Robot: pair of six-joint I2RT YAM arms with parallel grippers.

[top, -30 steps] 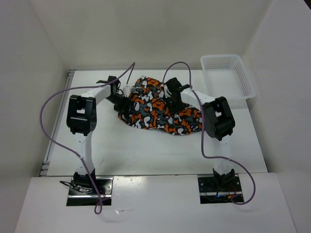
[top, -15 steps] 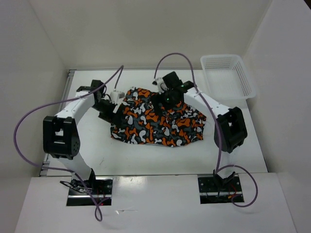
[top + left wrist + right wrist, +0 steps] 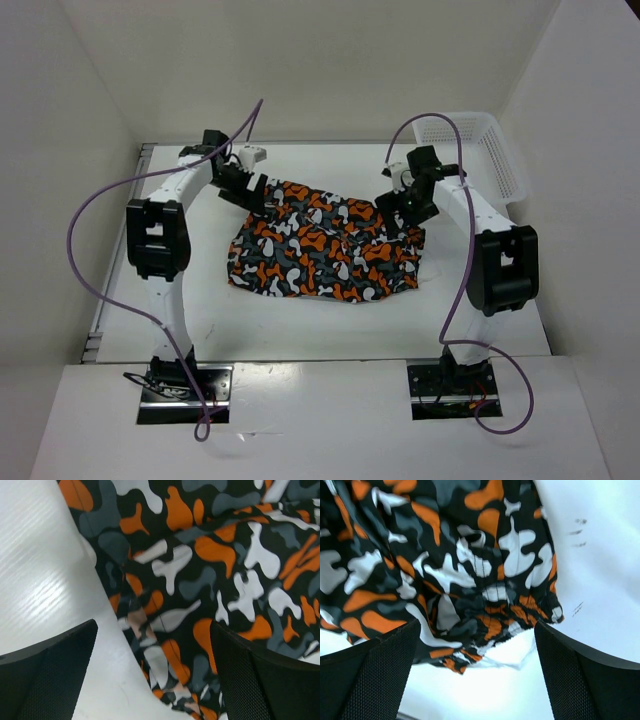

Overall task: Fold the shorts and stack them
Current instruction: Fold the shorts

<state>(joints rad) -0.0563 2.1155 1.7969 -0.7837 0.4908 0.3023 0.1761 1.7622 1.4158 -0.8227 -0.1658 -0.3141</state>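
Lying spread across the middle of the white worktop (image 3: 200, 300), the shorts (image 3: 325, 250) form a rumpled, roughly flat patch of orange, white, black and grey-teal blotches. In the top view the left gripper (image 3: 260, 192) sits at the upper left corner of the cloth, and the right gripper (image 3: 402, 208) sits at its upper right edge, so the garment lies between the two and mostly below them in the frame. A white lattice basket (image 3: 505, 160) stands in the upper right, well apart from the cloth.

In the left wrist view the left gripper (image 3: 152, 680) is spread wide, its black fingers (image 3: 50, 675) in the two lower corners with nothing pinched between them. The shorts (image 3: 215, 555) fill the centre and right of this frame. Their edge runs diagonally from the upper left down to the bottom centre, with bare worktop (image 3: 40, 580) on the left.

In the right wrist view the right gripper (image 3: 475, 680) is also spread wide and holds nothing, its fingers (image 3: 365, 680) low in both corners. The shorts (image 3: 445, 555) cover the upper left and centre, and a puckered, gathered edge ends just above the gap between the fingers. Bare worktop (image 3: 600, 580) shows on the right, carrying a few small dark marks (image 3: 577, 530).

Whether either gripper touches the cloth cannot be told.
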